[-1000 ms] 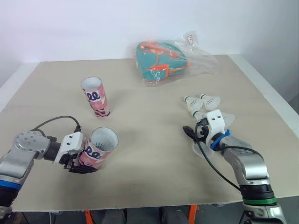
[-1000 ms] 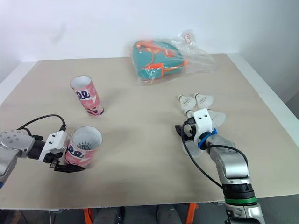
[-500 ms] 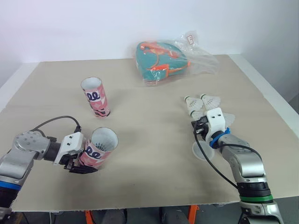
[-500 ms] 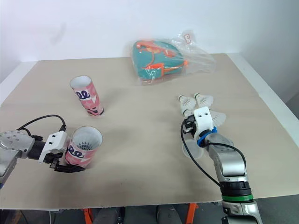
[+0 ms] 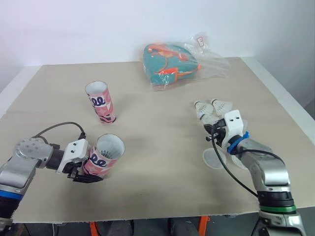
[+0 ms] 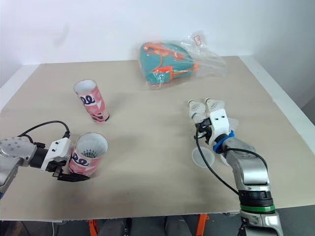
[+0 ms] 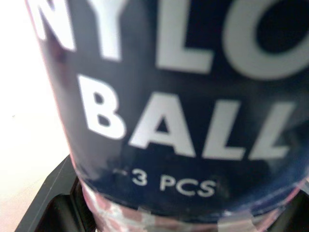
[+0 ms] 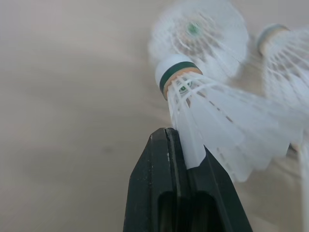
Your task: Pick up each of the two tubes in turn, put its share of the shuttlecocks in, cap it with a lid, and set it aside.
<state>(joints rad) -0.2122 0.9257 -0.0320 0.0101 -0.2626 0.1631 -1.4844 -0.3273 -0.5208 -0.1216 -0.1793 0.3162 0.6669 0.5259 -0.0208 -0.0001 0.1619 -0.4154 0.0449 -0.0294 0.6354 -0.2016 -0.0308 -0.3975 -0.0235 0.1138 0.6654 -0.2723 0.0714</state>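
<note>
My left gripper (image 5: pixel 82 170) is shut on a pink tube (image 5: pixel 104 155) that lies tilted near the table's front left, its open mouth facing up and toward me. The tube's dark printed label (image 7: pixel 183 121) sits close between the fingers in the left wrist view. A second pink tube (image 5: pixel 101 102) stands upright farther back on the left. My right gripper (image 5: pixel 210 132) is shut on the feather skirt of a white shuttlecock (image 8: pixel 193 96) with a green-banded cork. It sits at a small cluster of shuttlecocks (image 5: pixel 220 105) on the right.
Two clear round lids (image 5: pixel 213 158) lie flat just in front of the right gripper. A teal and orange bag in clear plastic wrap (image 5: pixel 172 61) rests at the back centre. The tan table (image 5: pixel 157 128) ends close on the right.
The right gripper has closed at the shuttlecock cluster, pinching one by its feathers. The left gripper and its tube have not moved.
</note>
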